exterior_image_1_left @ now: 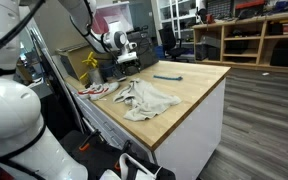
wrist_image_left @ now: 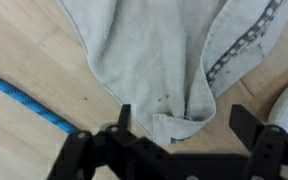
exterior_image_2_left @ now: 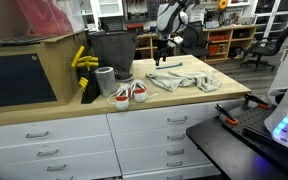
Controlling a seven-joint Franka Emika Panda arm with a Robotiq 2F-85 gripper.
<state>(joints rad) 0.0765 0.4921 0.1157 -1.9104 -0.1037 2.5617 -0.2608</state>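
Tool wide open, holding nothing. Grey cloth directly below it is down on the tabletop but still crumpled. Blue cord off to one side, untouched.

Pale grey cloth, crumpled, lying flat on wooden countertop, dark-patterned trim at one edge

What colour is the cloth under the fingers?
Light grey cloth, with a dark patterned band; wrist view shows it best.
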